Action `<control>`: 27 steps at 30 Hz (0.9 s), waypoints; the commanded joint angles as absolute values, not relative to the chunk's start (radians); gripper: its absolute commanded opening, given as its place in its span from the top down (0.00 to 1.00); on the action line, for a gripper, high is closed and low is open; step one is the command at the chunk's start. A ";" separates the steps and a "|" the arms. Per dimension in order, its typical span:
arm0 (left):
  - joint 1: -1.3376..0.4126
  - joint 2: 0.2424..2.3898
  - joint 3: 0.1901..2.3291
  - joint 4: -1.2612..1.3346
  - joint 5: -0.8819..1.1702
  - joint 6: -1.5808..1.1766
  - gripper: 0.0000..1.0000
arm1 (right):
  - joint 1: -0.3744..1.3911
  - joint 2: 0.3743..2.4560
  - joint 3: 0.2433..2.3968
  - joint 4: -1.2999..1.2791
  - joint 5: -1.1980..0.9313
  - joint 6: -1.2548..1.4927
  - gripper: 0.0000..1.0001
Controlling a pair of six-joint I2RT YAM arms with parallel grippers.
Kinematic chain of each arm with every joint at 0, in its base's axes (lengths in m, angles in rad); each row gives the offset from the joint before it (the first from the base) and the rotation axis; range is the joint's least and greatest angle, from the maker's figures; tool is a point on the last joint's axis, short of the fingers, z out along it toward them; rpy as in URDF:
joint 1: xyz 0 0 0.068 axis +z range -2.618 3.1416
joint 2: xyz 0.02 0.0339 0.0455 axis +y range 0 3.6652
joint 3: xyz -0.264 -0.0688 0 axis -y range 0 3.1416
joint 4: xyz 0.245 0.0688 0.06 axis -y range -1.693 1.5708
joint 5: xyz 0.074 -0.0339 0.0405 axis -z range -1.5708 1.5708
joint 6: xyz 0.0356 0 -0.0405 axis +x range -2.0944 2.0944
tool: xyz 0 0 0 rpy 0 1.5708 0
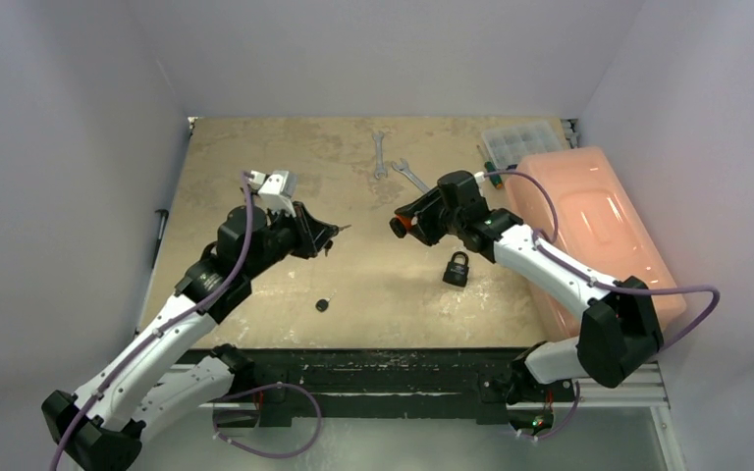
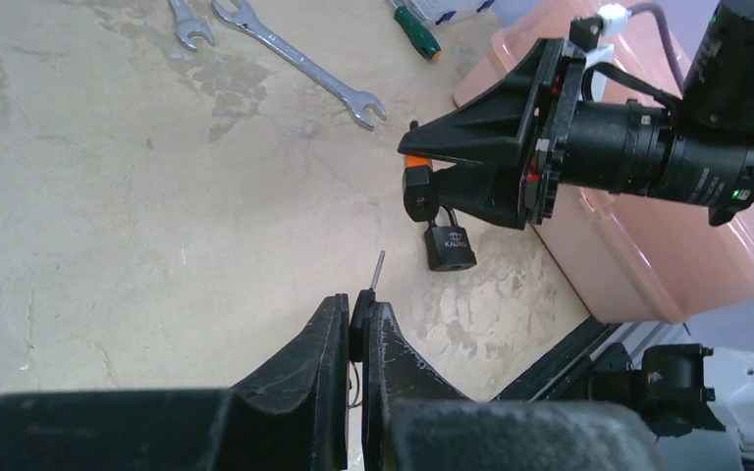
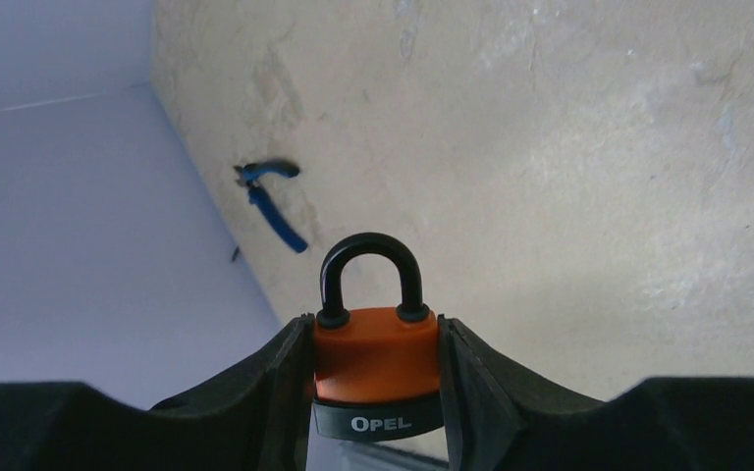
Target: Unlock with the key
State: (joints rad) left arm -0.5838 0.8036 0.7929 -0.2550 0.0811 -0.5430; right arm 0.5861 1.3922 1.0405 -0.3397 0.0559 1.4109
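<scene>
My right gripper (image 1: 403, 226) is shut on an orange padlock (image 3: 375, 358) with a black shackle and a black "OPEL" base. It holds the padlock above the table, with the jaws pressing its two sides (image 3: 374, 322). My left gripper (image 1: 330, 234) is shut on a key (image 2: 377, 270) by its black head, and the thin metal blade sticks out past the fingertips (image 2: 361, 299). The blade points towards the right gripper (image 2: 422, 177), a short gap from the orange padlock (image 2: 414, 162). The padlock's keyhole is visible in its black base.
A black padlock (image 1: 457, 268) lies on the table under the right arm, also in the left wrist view (image 2: 450, 247). A second small black key (image 1: 323, 305) lies near the front. Two wrenches (image 1: 380, 155) (image 1: 410, 176), a pink box (image 1: 594, 221), a clear organizer (image 1: 518, 142) and blue pliers (image 3: 273, 201) are around.
</scene>
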 commanded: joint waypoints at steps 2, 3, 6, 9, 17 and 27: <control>-0.586 0.884 0.889 -0.261 0.039 -0.682 1.00 | 0.530 1.356 0.975 -0.140 -0.131 1.547 1.00; -0.585 0.886 0.877 -0.241 0.040 -0.698 1.00 | 0.526 1.357 0.970 -0.136 -0.147 1.561 1.00; -0.584 0.895 0.851 -0.186 0.041 -0.744 1.00 | 0.522 1.362 0.956 -0.107 -0.207 1.583 1.00; -0.586 0.906 0.841 -0.168 0.038 -0.763 1.00 | 0.521 1.368 0.944 -0.078 -0.249 1.611 1.00; -0.588 0.932 0.818 -0.097 0.058 -0.746 1.00 | 0.522 1.384 0.959 -0.146 -0.252 1.679 1.00; -0.611 0.958 0.750 0.037 0.069 -0.798 1.00 | 0.523 1.306 0.945 -0.240 -0.141 1.816 1.00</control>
